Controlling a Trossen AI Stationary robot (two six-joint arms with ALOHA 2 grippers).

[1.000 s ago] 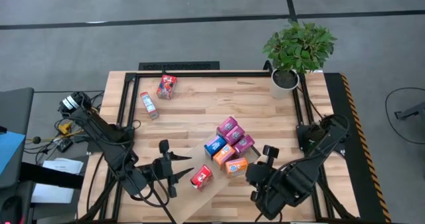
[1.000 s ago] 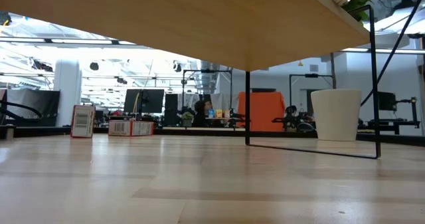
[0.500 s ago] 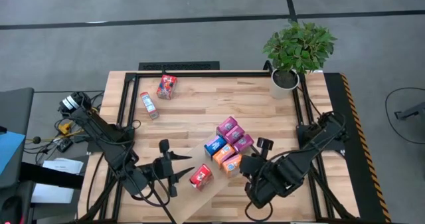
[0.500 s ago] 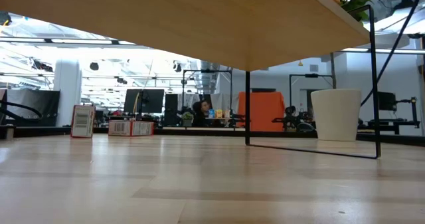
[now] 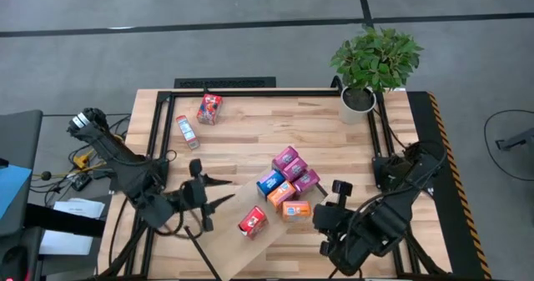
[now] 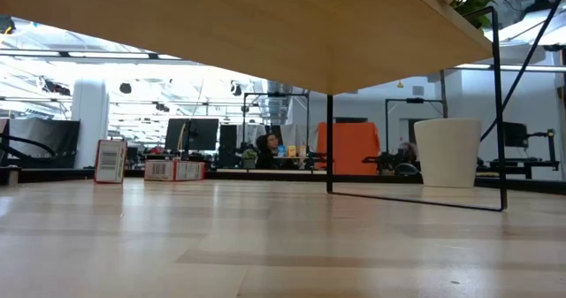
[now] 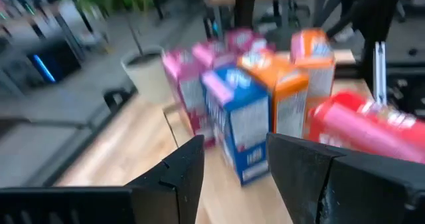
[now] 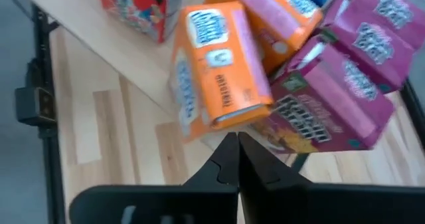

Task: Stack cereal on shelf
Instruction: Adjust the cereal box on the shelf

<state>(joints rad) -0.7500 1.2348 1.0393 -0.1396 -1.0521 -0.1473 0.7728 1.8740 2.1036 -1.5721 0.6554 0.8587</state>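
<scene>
Cereal (image 5: 288, 185) crowds shelf (image 5: 250, 202); plant (image 5: 375, 60) stands behind.

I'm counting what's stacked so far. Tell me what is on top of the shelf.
On the shelf stand seven cereal boxes: a red box alone near the left gripper, and a tight cluster of three magenta, two orange and one blue. Whether anything lies hidden among them cannot be seen.
</scene>
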